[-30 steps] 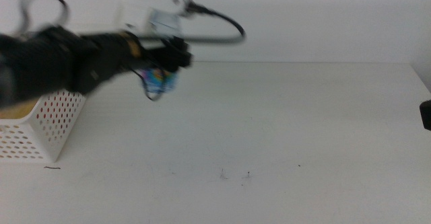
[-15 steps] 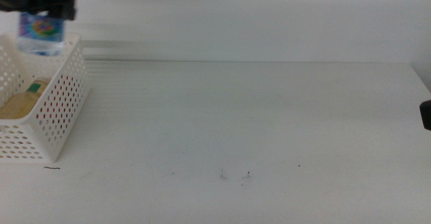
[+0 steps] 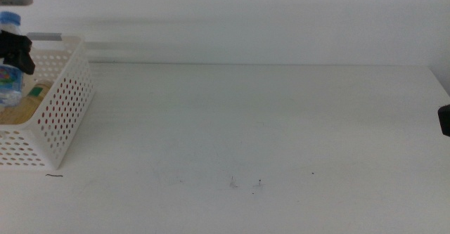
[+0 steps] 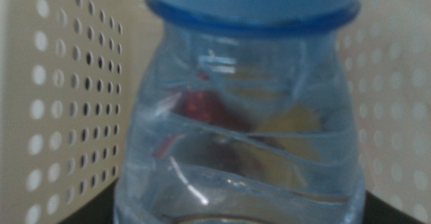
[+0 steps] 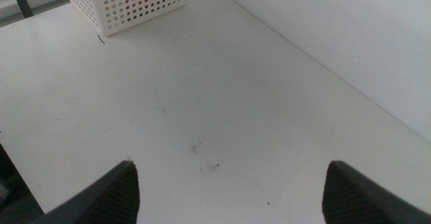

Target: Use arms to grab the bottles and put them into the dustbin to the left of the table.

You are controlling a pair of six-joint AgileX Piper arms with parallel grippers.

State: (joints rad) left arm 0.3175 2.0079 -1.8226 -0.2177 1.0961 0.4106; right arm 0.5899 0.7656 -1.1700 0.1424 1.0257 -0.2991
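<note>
At the frame's far upper left, the left gripper (image 3: 15, 48) clenches the small clear blue-capped water bottle (image 4: 242, 116) inside the white perforated plastic dustbin (image 3: 60, 114). Released crooked, it could clip the rim. The right gripper (image 5: 229, 187) waits, gaping.

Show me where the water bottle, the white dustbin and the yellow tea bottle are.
water bottle (image 4: 242, 130), left wrist view, clear body below the blue cap
white dustbin (image 3: 60, 111), middle view, perforated side wall
yellow tea bottle (image 3: 24, 104), middle view, yellow body inside the dustbin
</note>
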